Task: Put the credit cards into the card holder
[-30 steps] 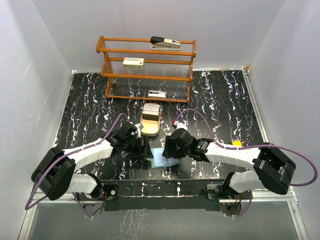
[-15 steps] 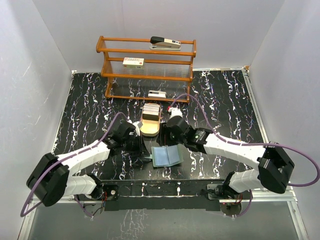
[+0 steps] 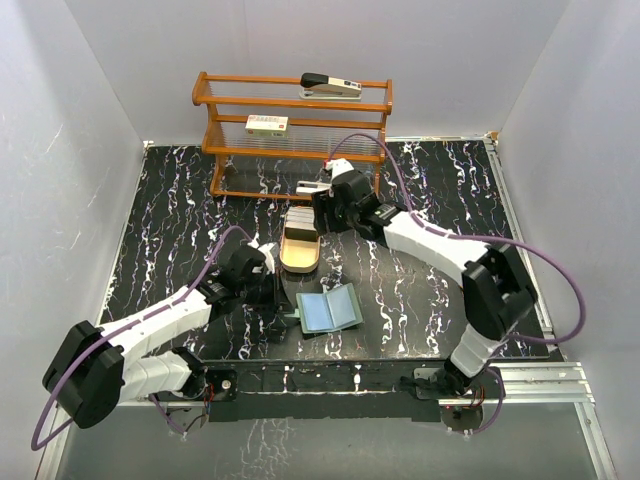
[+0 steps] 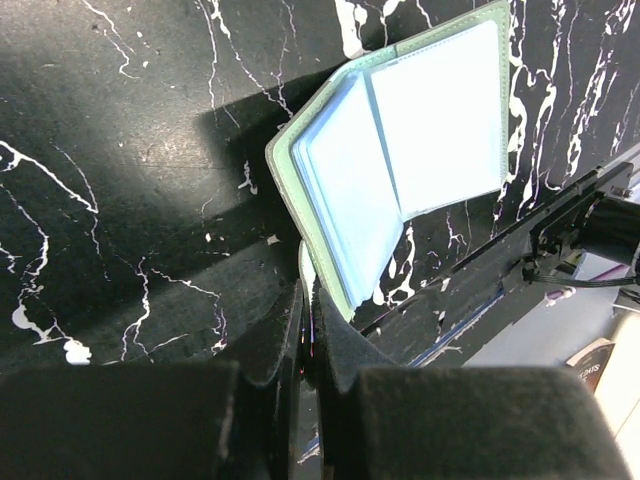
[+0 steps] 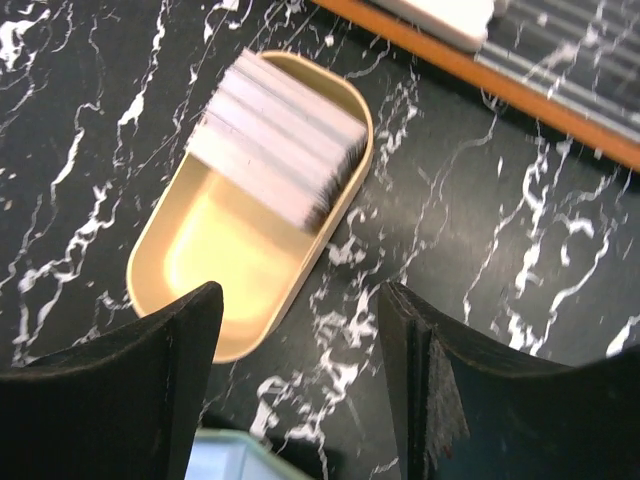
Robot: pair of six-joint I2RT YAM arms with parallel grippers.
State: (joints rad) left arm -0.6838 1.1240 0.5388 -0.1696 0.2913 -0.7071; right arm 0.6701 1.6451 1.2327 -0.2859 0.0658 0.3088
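A: Which step are we working on?

B: Fetching a card, we judge. Our left gripper (image 4: 310,325) is clamping the card holder (image 4: 400,130) by its edge, at 5 o'clock from the tray (image 5: 190,270). Our right gripper (image 5: 300,305) is hovering, jaws apart and empty, just right of the credit cards (image 5: 275,135) at the tray's 12 o'clock end.

A: Next?

B: We are needing a move left over the cards, then a descent, pinching only 1 card.

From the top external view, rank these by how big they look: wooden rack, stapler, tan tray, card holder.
1. wooden rack, by far the largest.
2-3. card holder, lying open, and tan tray: they look about alike, so I would not rank them.
4. stapler, the smallest, though it sits high on the rack.
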